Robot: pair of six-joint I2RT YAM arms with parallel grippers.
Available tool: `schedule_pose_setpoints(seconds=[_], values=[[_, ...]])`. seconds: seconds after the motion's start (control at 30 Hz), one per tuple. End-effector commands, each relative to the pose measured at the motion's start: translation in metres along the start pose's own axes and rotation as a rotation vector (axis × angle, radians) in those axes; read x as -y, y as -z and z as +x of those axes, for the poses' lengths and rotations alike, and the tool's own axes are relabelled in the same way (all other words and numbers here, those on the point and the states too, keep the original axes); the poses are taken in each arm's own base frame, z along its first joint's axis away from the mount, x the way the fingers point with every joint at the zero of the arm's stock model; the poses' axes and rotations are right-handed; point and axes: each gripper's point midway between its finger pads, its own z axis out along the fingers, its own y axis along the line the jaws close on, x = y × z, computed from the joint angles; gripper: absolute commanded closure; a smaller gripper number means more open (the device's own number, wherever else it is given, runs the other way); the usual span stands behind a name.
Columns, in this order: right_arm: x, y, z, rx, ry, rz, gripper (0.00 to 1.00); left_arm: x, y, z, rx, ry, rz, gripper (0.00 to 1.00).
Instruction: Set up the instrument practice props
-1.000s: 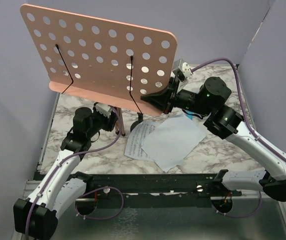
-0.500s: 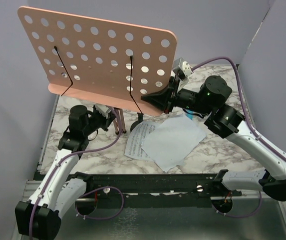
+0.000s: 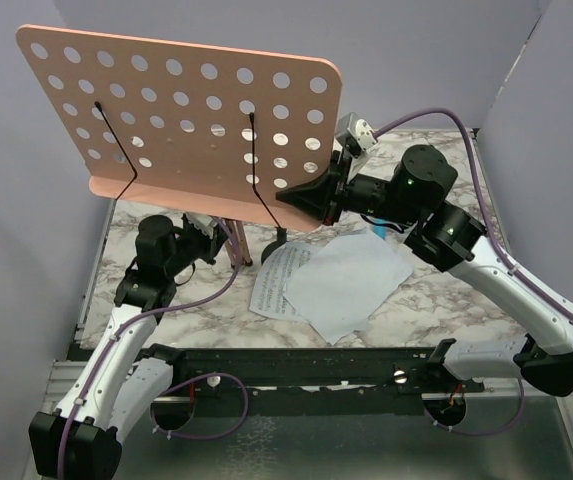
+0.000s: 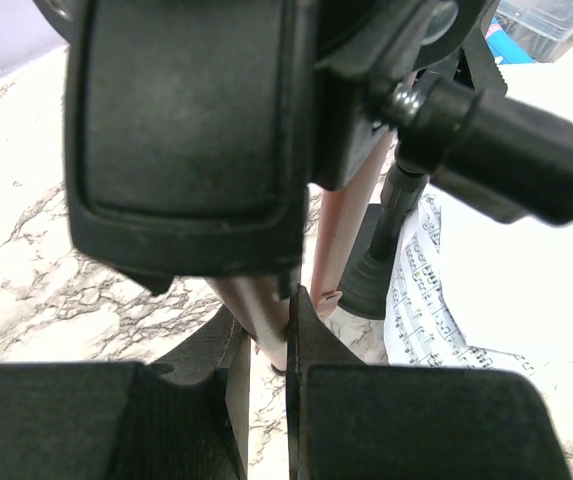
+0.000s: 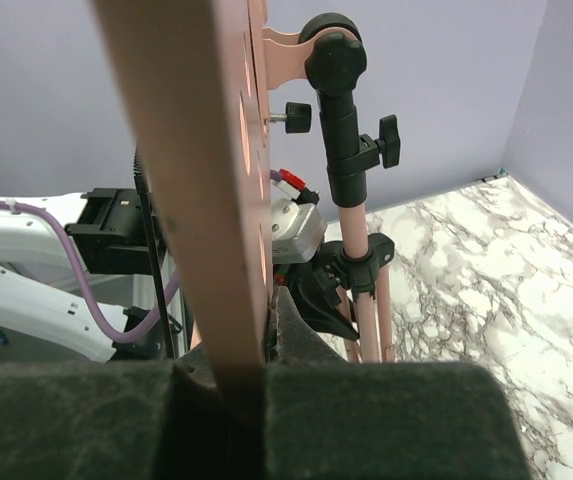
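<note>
The pink hole-dotted music stand (image 3: 181,115) stands at the back left, its plate tilted toward me. My right gripper (image 3: 301,200) is shut on the plate's lower right edge, seen edge-on in the right wrist view (image 5: 181,200). My left gripper (image 3: 221,238) is shut on one thin pink tripod leg (image 4: 258,318) well above the table. Two white sheet-music pages (image 3: 341,280) lie overlapped mid-table, right of the legs. A small black stand base (image 4: 368,275) sits beside the legs. A bit of the blue microphone (image 3: 377,232) shows under my right arm.
The clear plastic box (image 4: 556,15) is behind the pages. The stand's post with black knobs (image 5: 346,130) rises behind the plate. Grey walls close in left, back and right. A black rail (image 3: 296,365) runs along the near edge.
The pink plate has shifted left and slightly down with my right gripper on it. My left arm has moved a little left, now shut on the leg.
</note>
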Motion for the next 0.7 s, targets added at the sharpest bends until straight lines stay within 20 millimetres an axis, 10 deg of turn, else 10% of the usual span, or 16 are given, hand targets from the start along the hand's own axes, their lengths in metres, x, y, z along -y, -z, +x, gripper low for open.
schedule_pose_setpoints(seconds=[0.0, 0.67], values=[[0.031, -0.001, 0.009, -0.042, -0.020, 0.163, 0.99, -0.007, 0.004, -0.042, 0.104, -0.045, -0.028, 1.00], [0.080, 0.018, 0.004, -0.003, -0.055, 0.475, 1.00, -0.005, 0.012, -0.032, 0.071, 0.033, -0.052, 1.00]])
